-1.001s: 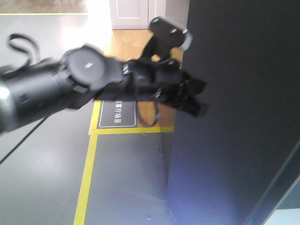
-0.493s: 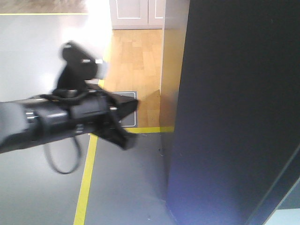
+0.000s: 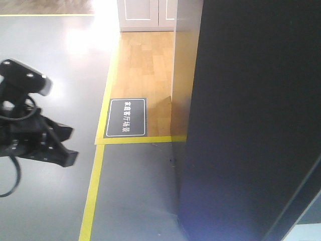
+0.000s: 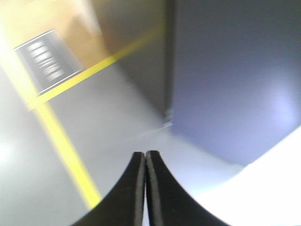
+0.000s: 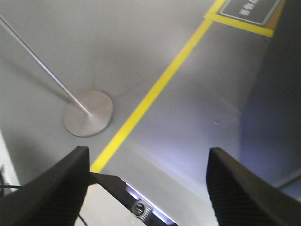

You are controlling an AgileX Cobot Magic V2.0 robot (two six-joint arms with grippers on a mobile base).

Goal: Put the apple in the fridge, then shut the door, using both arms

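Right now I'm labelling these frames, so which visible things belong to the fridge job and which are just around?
Job:
fridge, dark grey outside
left gripper, fingers together
right gripper, fingers apart
The apple is not visible.

Just around:
yellow floor line
black floor sign
round metal stand base

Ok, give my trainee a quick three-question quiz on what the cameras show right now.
1. True or false: the right tool is open.
2. What does the left tool hold? A: an apple. B: nothing. C: a plastic bin.
3. Fill in: the floor line running towards the fridge is coloured ___.
Key: 1 true. 2 B, its fingers are pressed together. 3 yellow.
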